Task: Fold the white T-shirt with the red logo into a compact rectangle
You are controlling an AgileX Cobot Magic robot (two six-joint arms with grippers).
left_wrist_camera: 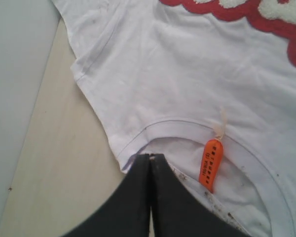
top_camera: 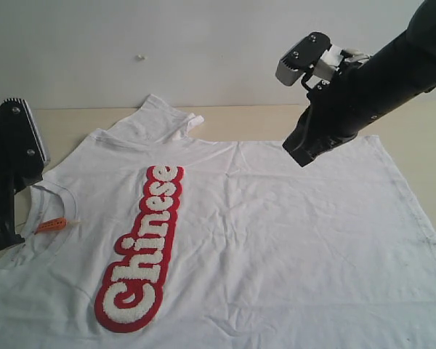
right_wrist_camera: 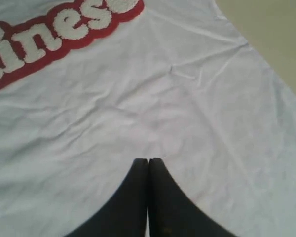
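The place looks like a robotics laboratory or a test bench. A plain table (top_camera: 254,120) of pale wood stands against a bare grey-white wall (top_camera: 203,43), which fills the exterior view toward 12 o'clock. Two black robot arms reach over the tabletop: the left arm (top_camera: 11,156) at 9 o'clock and the right arm (top_camera: 378,80) at 2 o'clock, with a grey box (top_camera: 305,54) mounted on its wrist. One work piece, the white T-shirt (top_camera: 276,233), lies spread flat from the centre to 6 o'clock. The light is even and soft.
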